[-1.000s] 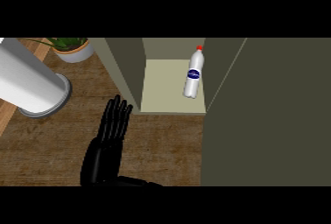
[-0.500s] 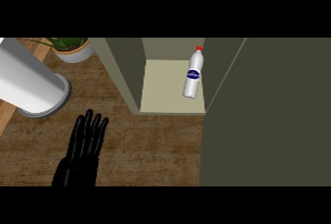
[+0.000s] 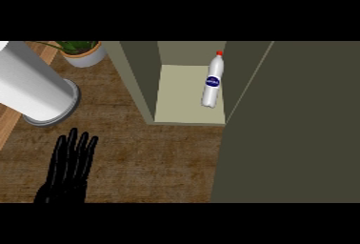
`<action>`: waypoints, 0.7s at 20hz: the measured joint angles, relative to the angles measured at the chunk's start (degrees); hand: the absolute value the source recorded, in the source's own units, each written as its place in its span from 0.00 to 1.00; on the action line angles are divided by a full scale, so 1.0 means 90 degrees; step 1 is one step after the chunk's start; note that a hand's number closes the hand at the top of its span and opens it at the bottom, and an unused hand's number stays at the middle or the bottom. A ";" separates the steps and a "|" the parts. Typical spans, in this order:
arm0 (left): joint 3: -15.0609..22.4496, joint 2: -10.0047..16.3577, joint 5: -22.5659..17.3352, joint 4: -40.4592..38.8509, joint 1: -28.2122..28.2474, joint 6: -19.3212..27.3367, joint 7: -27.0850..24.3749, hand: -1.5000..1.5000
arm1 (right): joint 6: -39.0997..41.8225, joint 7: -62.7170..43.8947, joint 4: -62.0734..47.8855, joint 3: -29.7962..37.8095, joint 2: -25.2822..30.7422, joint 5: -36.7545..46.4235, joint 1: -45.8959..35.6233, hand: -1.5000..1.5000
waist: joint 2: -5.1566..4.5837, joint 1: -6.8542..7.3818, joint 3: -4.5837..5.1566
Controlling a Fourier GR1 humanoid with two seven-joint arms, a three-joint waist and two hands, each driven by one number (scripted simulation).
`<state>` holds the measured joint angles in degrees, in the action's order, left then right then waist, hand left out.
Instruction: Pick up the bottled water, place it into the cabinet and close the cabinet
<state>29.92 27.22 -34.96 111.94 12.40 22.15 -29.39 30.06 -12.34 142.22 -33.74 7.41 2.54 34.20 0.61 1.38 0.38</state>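
The bottled water (image 3: 212,84), clear with a red cap and a blue label, stands inside the cabinet on its pale shelf (image 3: 179,102), close to the right side of the opening. The olive cabinet door (image 3: 295,124) fills the right of the head view, its edge slanting down past the bottle; the opening shows to its left. My left hand (image 3: 67,167) lies low at the lower left over the wooden counter, fingers straight and pointing away, holding nothing and well apart from the cabinet. My right hand does not show.
A large white cylinder (image 3: 32,90) stands on a grey base at the left. Behind it at the top left sits a potted plant (image 3: 81,50). Brown wooden counter (image 3: 147,152) spreads between the hand and the cabinet's left wall (image 3: 137,78).
My left hand has drawn back down and to the left, away from the cabinet. The bottle looks unmoved, but the door has swung a little.
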 measured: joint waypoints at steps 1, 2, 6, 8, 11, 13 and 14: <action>-0.0046 0.0026 -0.0020 0.0044 0.0038 -0.0008 -0.0008 0.00 | -0.0001 -0.0098 0.0001 -0.0031 -0.0015 0.0018 -0.0140 1.00 | 0.0008 -0.0003 -0.0001; -0.0091 0.0065 -0.0048 0.0054 0.0078 -0.0052 -0.0021 0.00 | -0.0008 -0.0222 0.0003 -0.0067 -0.0041 0.0033 -0.0298 1.00 | 0.0012 -0.0001 0.0001; -0.0330 0.0245 -0.0232 0.0144 0.0261 -0.0268 -0.0063 0.00 | -0.0021 -0.0685 -0.0060 -0.0401 -0.0216 0.0169 -0.1052 1.00 | 0.0018 0.0034 0.0014; -0.0446 0.0340 -0.0318 0.0151 0.0338 -0.0389 -0.0080 0.00 | -0.0072 -0.0890 -0.0111 -0.0559 -0.0215 0.0247 -0.1433 1.00 | 0.0013 0.0043 0.0022; -0.0561 0.0460 -0.0423 0.0189 0.0531 -0.0577 -0.0149 0.00 | -0.0185 -0.1115 -0.0192 -0.0777 -0.0145 0.0353 -0.1907 1.00 | 0.0016 0.0078 0.0030; -0.0607 0.0504 -0.0444 0.0205 0.0608 -0.0656 -0.0196 0.00 | -0.0270 -0.1244 -0.0211 -0.0869 -0.0070 0.0388 -0.2217 1.00 | 0.0009 0.0083 0.0030; -0.0656 0.0550 -0.0486 0.0236 0.0651 -0.0703 -0.0195 0.00 | -0.0293 -0.1274 -0.0214 -0.0889 -0.0018 0.0395 -0.2329 1.00 | 0.0008 0.0100 0.0031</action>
<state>24.01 32.17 -39.33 114.07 18.26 15.82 -31.15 27.42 -23.81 140.29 -41.74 7.25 6.09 13.24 0.68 2.28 0.67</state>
